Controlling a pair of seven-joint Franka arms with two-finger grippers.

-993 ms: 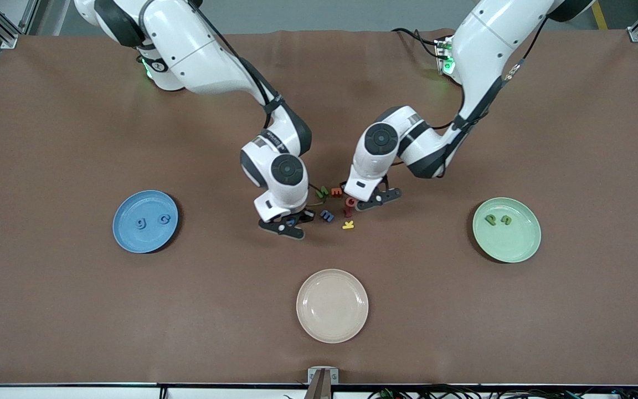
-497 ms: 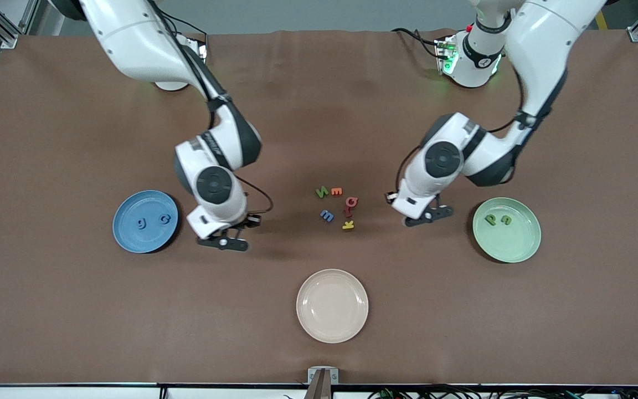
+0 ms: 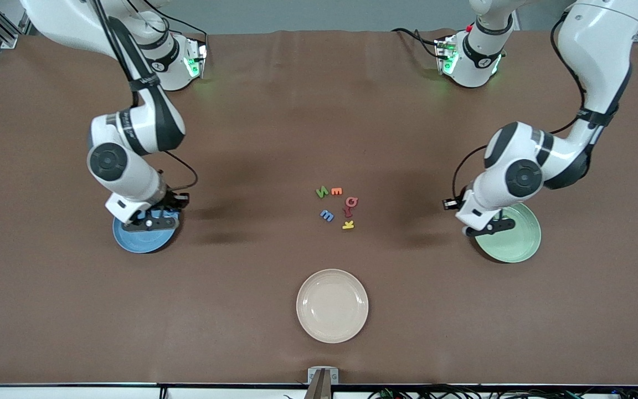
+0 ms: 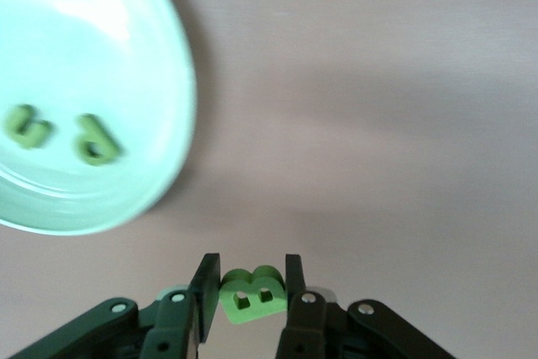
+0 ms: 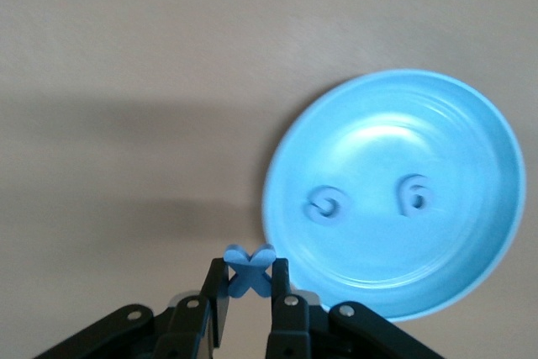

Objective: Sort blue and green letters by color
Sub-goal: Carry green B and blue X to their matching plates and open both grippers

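Observation:
My left gripper point(image 4: 250, 277) is shut on a green B point(image 4: 250, 294) and hangs over the inner edge of the pale green plate point(image 3: 515, 244). That plate point(image 4: 92, 56) holds two green letters point(image 4: 97, 140). Over the inner edge of the blue plate point(image 3: 142, 241) my right gripper point(image 5: 249, 268) is shut on a blue x point(image 5: 250, 272). Two blue letters point(image 5: 326, 203) lie on that plate point(image 5: 437, 124). At the table's middle a green N point(image 3: 322, 192) and a blue E point(image 3: 327, 215) remain in the loose pile.
The pile also has an orange letter point(image 3: 336, 191), two red ones point(image 3: 351, 203) and a yellow one point(image 3: 348, 224). A beige plate point(image 3: 332, 305) sits nearer the front camera than the pile.
Both arms swung away from the middle pile, each carrying its letter: the right gripper to the blue plate, the left gripper to the green plate.

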